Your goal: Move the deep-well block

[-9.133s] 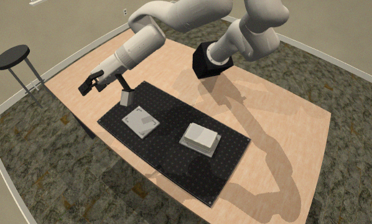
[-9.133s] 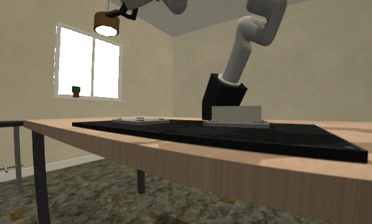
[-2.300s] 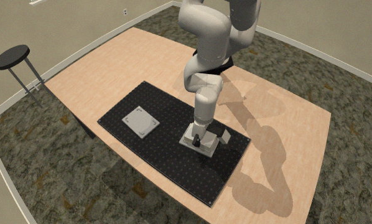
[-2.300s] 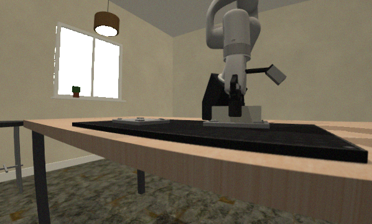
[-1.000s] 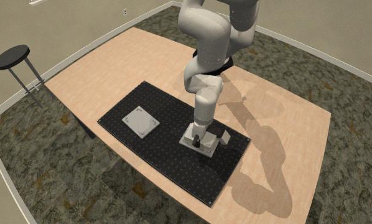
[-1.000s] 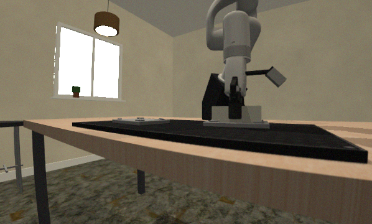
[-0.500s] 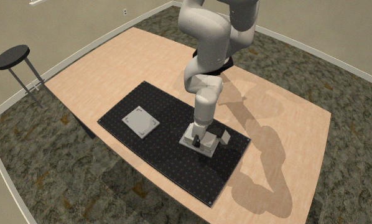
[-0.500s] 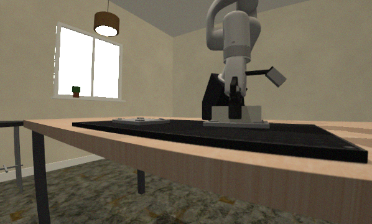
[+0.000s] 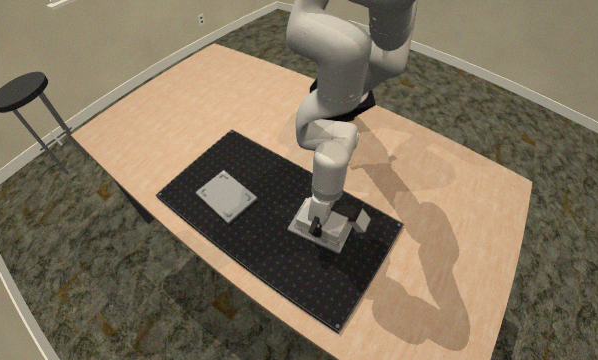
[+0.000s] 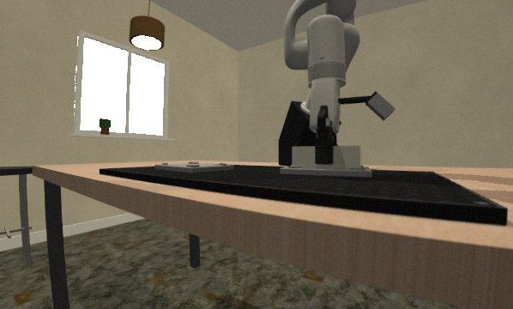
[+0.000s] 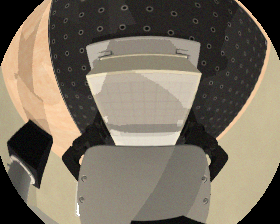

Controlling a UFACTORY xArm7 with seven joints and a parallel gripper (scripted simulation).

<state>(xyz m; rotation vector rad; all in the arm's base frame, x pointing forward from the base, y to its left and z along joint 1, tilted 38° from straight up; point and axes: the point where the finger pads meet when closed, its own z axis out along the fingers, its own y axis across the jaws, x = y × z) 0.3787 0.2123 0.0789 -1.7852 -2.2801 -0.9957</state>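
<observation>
The pale deep-well block [image 9: 336,226] [image 10: 347,157] [image 11: 143,100] stands upright in the grey nest N1 [image 9: 339,248] [image 10: 351,172] [image 11: 95,49], low against its plate with no gap that I can see. My gripper [image 9: 324,220] [image 10: 324,154] [image 11: 145,105] points down over the block and is shut on it, one black finger against each long side. The far finger is mostly hidden in the top and exterior views. The well labels and corner marks are too small to read. Nest N2 [image 9: 226,196] [image 10: 175,168] is empty, with its corner locators showing.
Both nests sit on a black perforated board [image 9: 274,260] [image 10: 411,193] on the wooden table [image 9: 179,85] [image 10: 368,223]. The wrist camera [image 9: 361,221] [image 10: 381,106] sticks out sideways from the gripper. A stool [image 9: 19,91] stands beyond the table's edge.
</observation>
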